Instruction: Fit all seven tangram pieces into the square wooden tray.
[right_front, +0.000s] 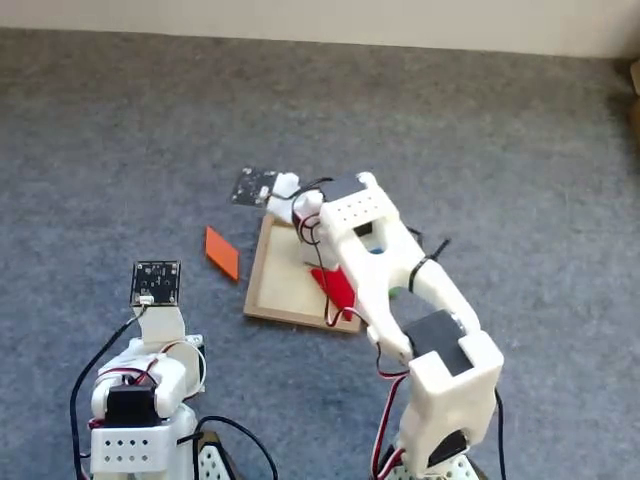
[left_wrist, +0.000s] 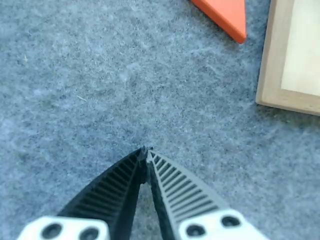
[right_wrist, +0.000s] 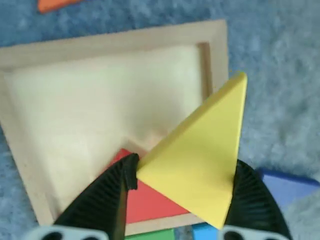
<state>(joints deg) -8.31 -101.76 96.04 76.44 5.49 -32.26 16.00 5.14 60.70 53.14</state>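
**Yellow triangle (right_wrist: 200, 160) clamped above the tray, orange piece waiting outside**

Your right gripper (right_wrist: 187, 172) is clenched on the yellow triangle, one finger on each side. It holds the piece tilted in the air above the square wooden tray (right_wrist: 100, 47), not lying flat. The triangle's long edge slants from the red piece (right_wrist: 145, 200) out towards a tray corner. That red piece already lies flat on the tray floor, in the part nearest the right arm's base in the high view. The bare floor to aim for lies beyond the red piece, on its far and left side in that view. You will probably have to level the triangle and line its long edge up with the red piece's slanted side before letting go.

The yellow face looks smooth and thick-edged, with crisp corners. A blue piece (right_wrist: 285, 185) and a green piece (right_wrist: 150, 234) lie on the carpet (right_front: 480, 130) just outside the rim.

Your left gripper (left_wrist: 146, 155) is closed on nothing, above the carpet. The orange parallelogram (right_front: 222, 252) lies flat just beside the tray's left rim, its long axis diagonal. Your left arm is the nearer one to it.
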